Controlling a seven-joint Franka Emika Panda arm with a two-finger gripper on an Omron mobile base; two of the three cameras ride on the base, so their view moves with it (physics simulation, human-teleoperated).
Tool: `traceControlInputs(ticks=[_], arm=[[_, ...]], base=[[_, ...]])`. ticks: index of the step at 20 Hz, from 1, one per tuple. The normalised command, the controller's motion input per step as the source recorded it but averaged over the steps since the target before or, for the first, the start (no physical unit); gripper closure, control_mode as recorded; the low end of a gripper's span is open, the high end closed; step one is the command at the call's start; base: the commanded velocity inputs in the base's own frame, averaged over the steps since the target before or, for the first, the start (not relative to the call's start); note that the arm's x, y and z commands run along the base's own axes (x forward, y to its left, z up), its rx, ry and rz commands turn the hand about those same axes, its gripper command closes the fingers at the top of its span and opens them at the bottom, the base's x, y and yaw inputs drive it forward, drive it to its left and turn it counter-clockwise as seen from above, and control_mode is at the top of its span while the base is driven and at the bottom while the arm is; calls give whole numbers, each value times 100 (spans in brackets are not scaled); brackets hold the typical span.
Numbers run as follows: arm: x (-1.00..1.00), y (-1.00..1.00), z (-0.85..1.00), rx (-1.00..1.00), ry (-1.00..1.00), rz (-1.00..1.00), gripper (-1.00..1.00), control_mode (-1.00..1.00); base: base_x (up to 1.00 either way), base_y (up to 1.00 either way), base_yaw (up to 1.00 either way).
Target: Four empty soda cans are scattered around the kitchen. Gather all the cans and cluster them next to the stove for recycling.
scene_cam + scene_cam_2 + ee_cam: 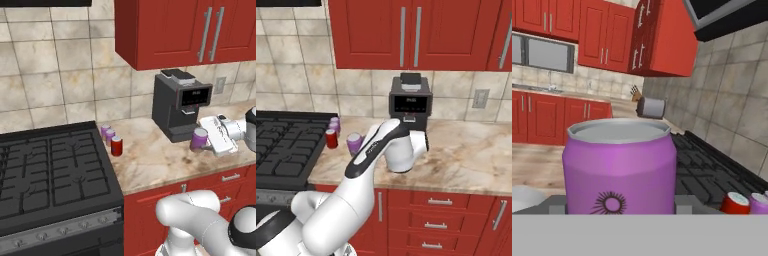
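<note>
Three cans [111,139] wait at the counter's [155,162] stove [52,175] edge; jaws hold the fourth can [199,139], undelivered.

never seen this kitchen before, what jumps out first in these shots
A purple soda can looms large in the hand view, gripped in the robot's hand above the counter in front of the black coffee machine. Beside the black stove, three more cans cluster: two purple cans and a red can.
</note>
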Motion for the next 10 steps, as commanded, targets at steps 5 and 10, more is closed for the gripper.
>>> traceControlInputs(ticks=[5,10], arm=[[0,0,0,0,0,0,100,100],[0,0,0,0,0,0,100,100]], base=[[2,64,0],[29,38,0]])
